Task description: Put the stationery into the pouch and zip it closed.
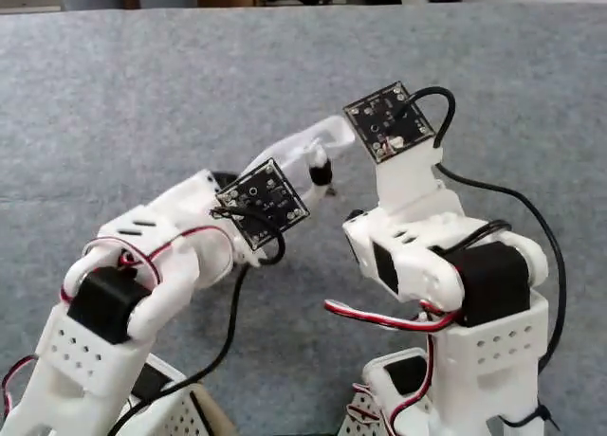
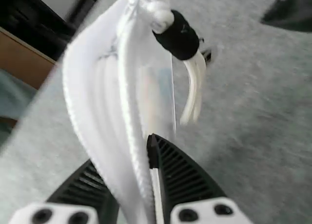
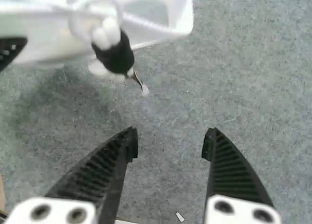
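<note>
The left arm's jaws (image 2: 127,155) are closed on the edge of the white pouch (image 2: 105,87), with the fabric pinched between the two black fingers. The pouch (image 1: 305,140) is held up off the grey bench (image 1: 123,104) and stretches away from that arm towards the right arm. A black toggle (image 2: 178,35) hangs at the pouch's far end, and white cord ends (image 2: 193,90) dangle below it. Just beside the pouch, the right arm's jaws (image 3: 168,142) are spread open with nothing between them, over bare grey bench surface and apart from the toggle (image 3: 115,56).
</note>
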`<control>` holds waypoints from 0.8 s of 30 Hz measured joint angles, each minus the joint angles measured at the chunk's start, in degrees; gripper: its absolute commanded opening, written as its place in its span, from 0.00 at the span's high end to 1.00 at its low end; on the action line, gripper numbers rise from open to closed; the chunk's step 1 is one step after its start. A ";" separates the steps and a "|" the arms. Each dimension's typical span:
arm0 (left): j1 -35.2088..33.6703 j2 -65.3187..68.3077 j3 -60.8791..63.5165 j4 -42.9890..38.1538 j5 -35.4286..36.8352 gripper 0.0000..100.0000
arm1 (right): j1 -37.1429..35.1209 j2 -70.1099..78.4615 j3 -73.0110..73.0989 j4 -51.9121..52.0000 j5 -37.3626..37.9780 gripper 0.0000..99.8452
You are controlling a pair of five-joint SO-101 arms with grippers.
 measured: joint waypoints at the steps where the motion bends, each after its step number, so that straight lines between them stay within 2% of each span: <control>1: -0.53 0.00 1.05 -1.67 -1.49 0.97 | 0.00 0.00 0.00 0.00 -0.26 0.77; 7: -2.99 0.00 8.44 -7.56 -12.66 0.97 | 0.09 0.00 0.00 0.00 -0.70 0.77; 15: -5.36 -5.63 19.16 -10.73 -32.79 0.97 | 0.09 0.00 0.18 0.00 -0.70 0.77; 24: -5.98 -27.16 41.23 -19.16 -40.97 0.97 | 0.09 0.00 2.90 0.00 -0.70 0.76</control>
